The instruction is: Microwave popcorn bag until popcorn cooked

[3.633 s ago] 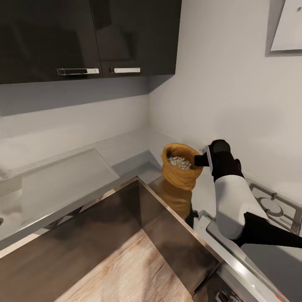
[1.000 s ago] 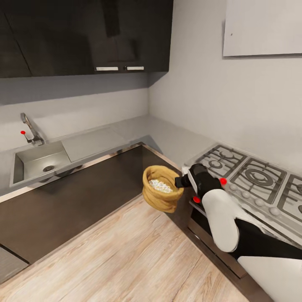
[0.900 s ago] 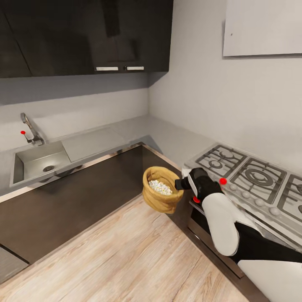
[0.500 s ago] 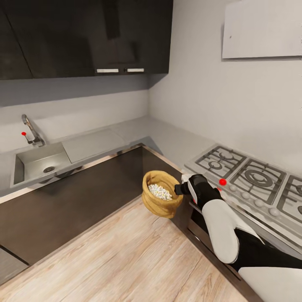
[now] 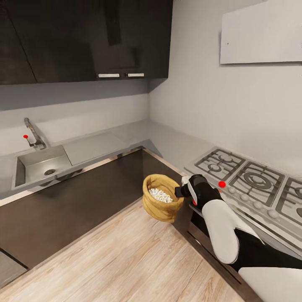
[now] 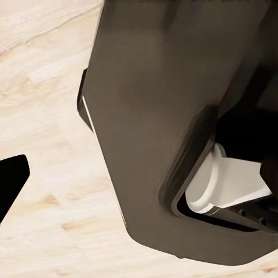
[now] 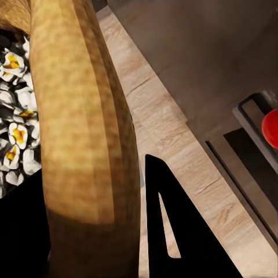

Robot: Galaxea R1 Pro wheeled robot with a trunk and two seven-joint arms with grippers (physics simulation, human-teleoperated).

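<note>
Over at the far left of the head view, the sink [image 5: 40, 161] with its one tap [image 5: 32, 134] sits slightly lower in frame than it did half a second ago, and so do the dark cabinets [image 5: 84, 37] above; the whole picture has shifted together, so I read that as the camera moving, not the fittings. The countertop [image 5: 138, 136], a pale grey slab running into the corner, lies bare where the sack stood a few seconds back. Near the middle of the frame hangs the one popcorn bag [image 5: 161, 204], off the worktop now and held out over the wooden floor [image 5: 126, 260], well apart from the slab and upright, its rolled rim open at the top. Inside I can see the popcorn [image 5: 160, 195], a heap of small whitish pieces, too many to count; in the right wrist view some show yellow centres [image 7: 14, 136]. Just right of the bag, the right gripper [image 5: 183, 191] pinches the rim, and the wrist view shows the burlap wall between a dark finger [image 7: 174, 231] and the dark shape on the bag's inner side. The bag has barely shifted against the arm over the last second, so the grip looks steady. Further right lies one gas hob [image 5: 247, 178] with several grated burners, and one white hood [image 5: 260, 37] in the upper right. One bag is lifted, and no microwave has come into sight yet, so to my eye the carry is under way. As for the left claw, it is open and empty.
</note>
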